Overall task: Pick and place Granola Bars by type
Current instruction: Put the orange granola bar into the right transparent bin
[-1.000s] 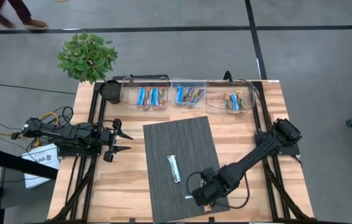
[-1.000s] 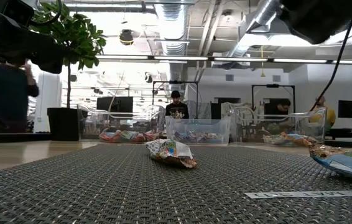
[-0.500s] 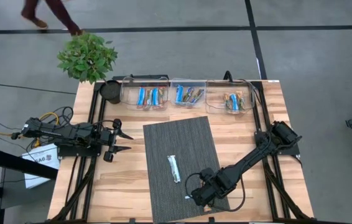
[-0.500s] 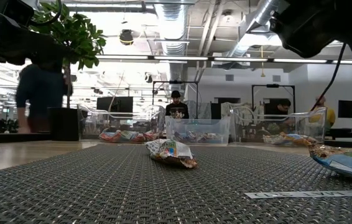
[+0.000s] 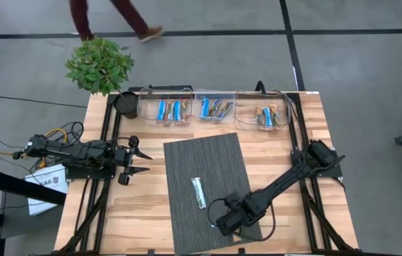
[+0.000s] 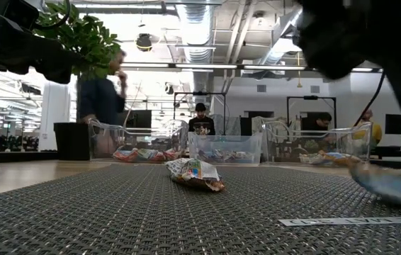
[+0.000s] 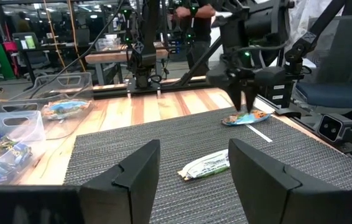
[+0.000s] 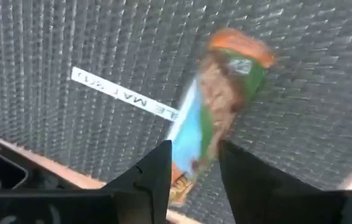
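A grey woven mat (image 5: 206, 190) covers the middle of the wooden table (image 5: 279, 153); three clear bins (image 5: 215, 108) line its far edge. The right gripper (image 5: 224, 226) hangs with fingers parted over a blue-orange granola bar (image 8: 216, 102) near the mat's front edge. A silvery bar (image 5: 199, 192) lies mid-mat. The left gripper (image 5: 138, 161) waits, parted and empty, beside the mat. The low view shows a person (image 6: 101, 99) passing behind.

R wrist cam: blue/orange/green granola bar (image 8: 210, 118) lies on grey woven mat (image 8: 70, 43), seen just past the right gripper (image 8: 194, 171), jaws apart either side of bar's near end. White strip (image 8: 125, 94) w/ print lies beside bar.
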You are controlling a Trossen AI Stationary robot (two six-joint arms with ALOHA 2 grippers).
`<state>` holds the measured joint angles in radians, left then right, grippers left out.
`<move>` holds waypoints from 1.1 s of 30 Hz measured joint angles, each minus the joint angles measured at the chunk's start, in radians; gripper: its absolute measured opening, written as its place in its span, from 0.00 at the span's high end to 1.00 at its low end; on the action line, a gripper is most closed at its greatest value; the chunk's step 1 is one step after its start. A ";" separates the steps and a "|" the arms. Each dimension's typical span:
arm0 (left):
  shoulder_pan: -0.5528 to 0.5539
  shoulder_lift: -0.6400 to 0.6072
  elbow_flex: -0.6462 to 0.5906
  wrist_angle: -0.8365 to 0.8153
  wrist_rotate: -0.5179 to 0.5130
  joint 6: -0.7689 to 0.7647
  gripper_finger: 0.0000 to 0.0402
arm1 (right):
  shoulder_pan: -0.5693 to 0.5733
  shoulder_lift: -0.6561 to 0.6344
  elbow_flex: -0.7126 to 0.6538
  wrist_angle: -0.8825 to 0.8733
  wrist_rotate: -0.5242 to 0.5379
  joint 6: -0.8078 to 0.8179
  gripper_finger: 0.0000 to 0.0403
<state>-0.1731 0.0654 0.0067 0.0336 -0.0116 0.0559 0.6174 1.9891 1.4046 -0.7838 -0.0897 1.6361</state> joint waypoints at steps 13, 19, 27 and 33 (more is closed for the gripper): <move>0.000 0.000 0.000 0.000 0.000 0.000 0.54 | -0.015 0.049 -0.003 0.075 -0.032 -0.048 0.69; 0.000 0.000 0.000 0.000 0.000 0.000 0.54 | -0.024 0.048 -0.003 0.080 -0.016 -0.062 0.70; 0.000 0.000 0.000 0.000 0.000 0.000 0.54 | -0.031 0.048 -0.003 0.082 -0.016 -0.077 0.83; 0.000 0.000 0.000 0.000 0.000 0.000 0.54 | -0.031 0.047 -0.003 0.082 -0.016 -0.094 0.97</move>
<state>-0.1732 0.0657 0.0063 0.0337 -0.0116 0.0559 0.5865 2.0363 1.4021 -0.7013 -0.1059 1.5420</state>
